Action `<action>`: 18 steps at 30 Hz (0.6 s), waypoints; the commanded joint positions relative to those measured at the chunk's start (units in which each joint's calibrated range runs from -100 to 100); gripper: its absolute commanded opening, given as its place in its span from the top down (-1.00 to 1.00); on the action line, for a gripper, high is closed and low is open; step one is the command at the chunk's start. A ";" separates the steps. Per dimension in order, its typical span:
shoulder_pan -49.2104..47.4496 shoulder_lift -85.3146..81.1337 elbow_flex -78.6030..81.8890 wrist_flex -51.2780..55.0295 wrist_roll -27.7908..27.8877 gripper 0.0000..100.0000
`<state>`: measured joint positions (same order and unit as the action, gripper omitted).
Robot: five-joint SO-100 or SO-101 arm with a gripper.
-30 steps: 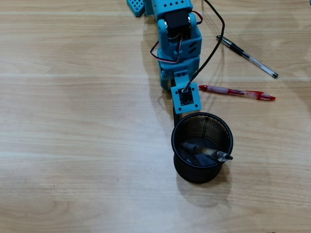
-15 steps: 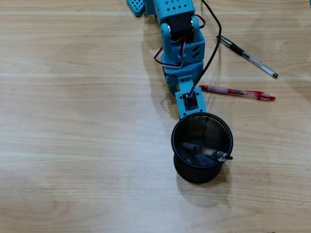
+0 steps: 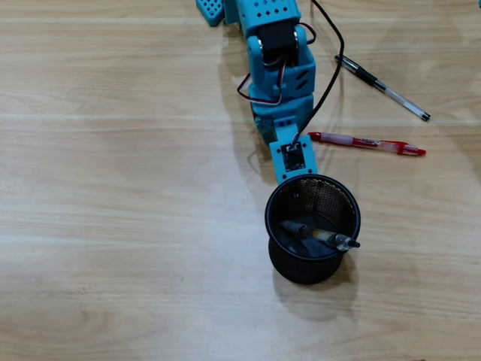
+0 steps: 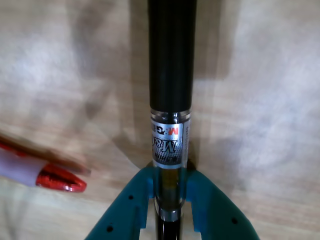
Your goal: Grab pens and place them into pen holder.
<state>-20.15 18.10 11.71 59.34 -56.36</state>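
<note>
Now one pen (image 4: 170, 75) gripped, two (image 3: 366, 142) loose

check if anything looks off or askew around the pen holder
One thing: the clear pen already in the pen holder lies slanted across it, its tip poking over the rim in the overhead view, rather than standing up. Otherwise nothing looks spilled or damaged. The gripper is clamped on a black pen, and the red pen lies on the table.
</note>
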 commanded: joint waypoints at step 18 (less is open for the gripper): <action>2.09 -22.73 -1.85 15.78 0.97 0.96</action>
<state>-18.63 0.51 12.16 74.71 -56.10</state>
